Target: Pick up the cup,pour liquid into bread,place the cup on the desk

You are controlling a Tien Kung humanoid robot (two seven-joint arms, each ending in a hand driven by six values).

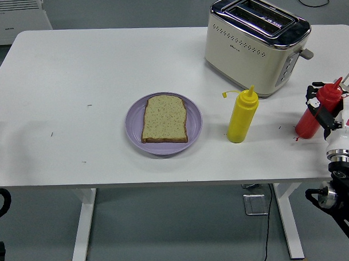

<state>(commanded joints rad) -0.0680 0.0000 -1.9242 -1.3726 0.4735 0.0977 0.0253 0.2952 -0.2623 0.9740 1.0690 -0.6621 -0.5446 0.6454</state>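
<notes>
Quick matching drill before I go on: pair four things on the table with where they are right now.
Things:
1. red bottle
2. yellow bottle
3. bread slice
4. toaster

Places:
A. on the purple plate
B. far right part of the table
C. in the right hand
D. standing free in front of the toaster

Pairs: 1-C, 2-D, 3-A, 4-B

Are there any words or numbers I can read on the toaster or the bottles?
Toaster: a small dark mark on its cream side, too small to read.
Yellow bottle: no label shows.
Red bottle, in the right hand: no label shows.
Nothing here can be read.
</notes>
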